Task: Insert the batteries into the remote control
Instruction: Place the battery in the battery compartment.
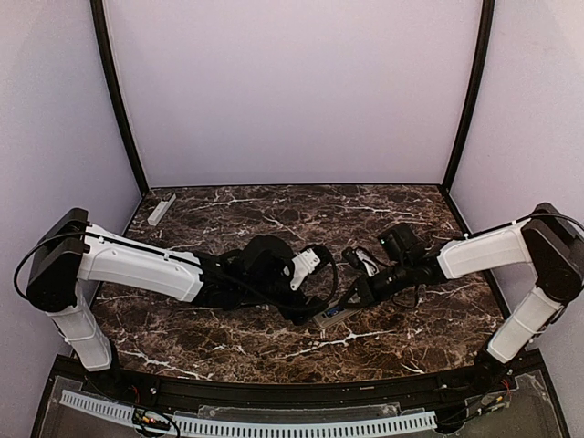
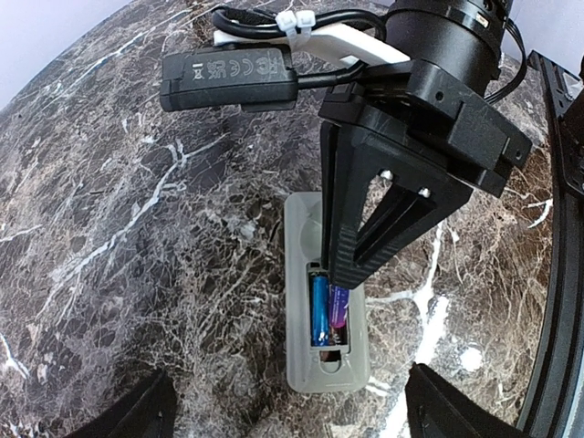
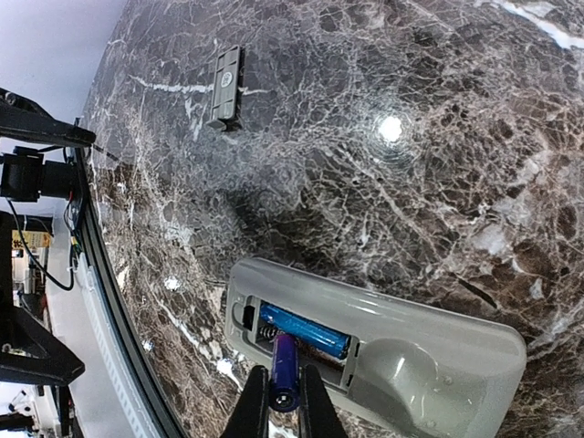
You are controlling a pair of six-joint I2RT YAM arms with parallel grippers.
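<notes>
The remote control (image 2: 306, 360) lies back-up on the marble with its battery bay open; it also shows in the top view (image 1: 334, 317) and the right wrist view (image 3: 411, 351). One blue battery (image 2: 318, 310) (image 3: 304, 330) lies seated in the bay. My right gripper (image 3: 285, 406) (image 1: 352, 297) is shut on a second battery (image 3: 284, 372) (image 2: 339, 308), which is tilted with its far end in the bay's empty slot by the spring. My left gripper (image 2: 297, 415) (image 1: 306, 308) is open and empty, its fingers wide on either side of the remote's near end.
A narrow pale grey bar (image 1: 161, 209) (image 3: 224, 88) lies at the table's far left corner. The right arm's wrist camera and cables (image 2: 228, 78) hang just above the remote. The table's black front rail (image 2: 566, 274) is close by. Booth walls enclose the table.
</notes>
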